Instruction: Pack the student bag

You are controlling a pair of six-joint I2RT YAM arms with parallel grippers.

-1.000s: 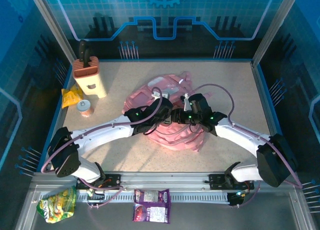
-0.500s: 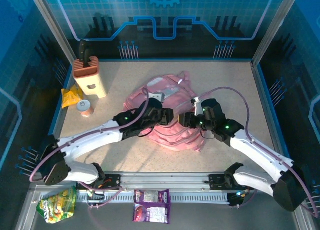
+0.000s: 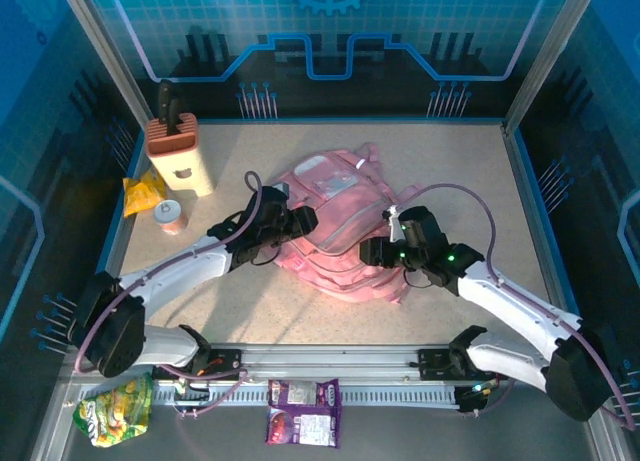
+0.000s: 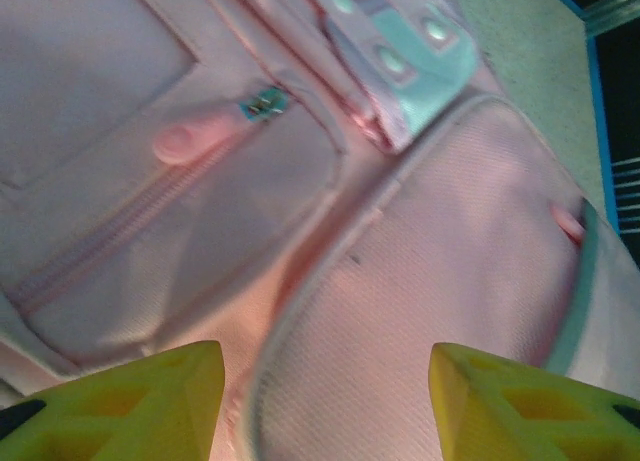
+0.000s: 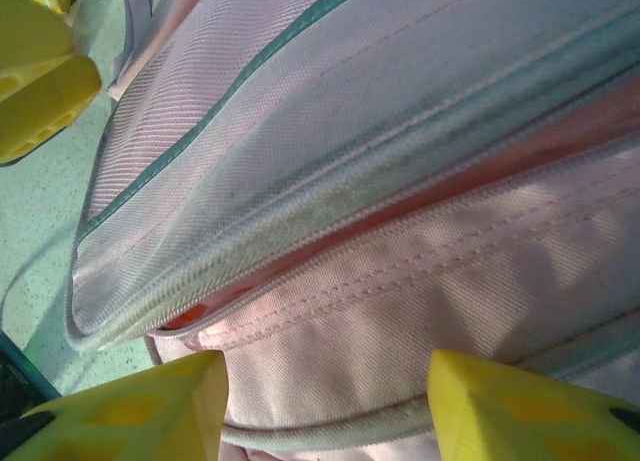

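**Limp and light: best taken at an edge, not a panel**

Top external: large soft pink fabric backpack with pale grey-white trim (image 3: 335, 196) lying flat in the middle of the speckled beige counter (image 3: 470, 171), rumpled along its near edge. Left gripper (image 3: 298, 221) at its left flank, right gripper (image 3: 372, 249) at its near right corner (contact with the cloth hard to judge from here).

Left wrist: left gripper (image 4: 325, 401) spread wide, nothing between the yellow fingertips (image 4: 120, 401). Beyond them, a front pocket with a rounded pink zip pull (image 4: 185, 139).

Right wrist: right gripper (image 5: 325, 406) likewise spread and empty, poised over a long zip seam (image 5: 330, 241) between two woven panels.

Handling, as a judgement: probably light and floppy, prone to folding and dragging across the counter rather than lifting as one piece. Safest to pinch a piped edge or the zip pull, with the other gripper pinning cloth nearby. Broad flat panels likely to slide out of a pinch.
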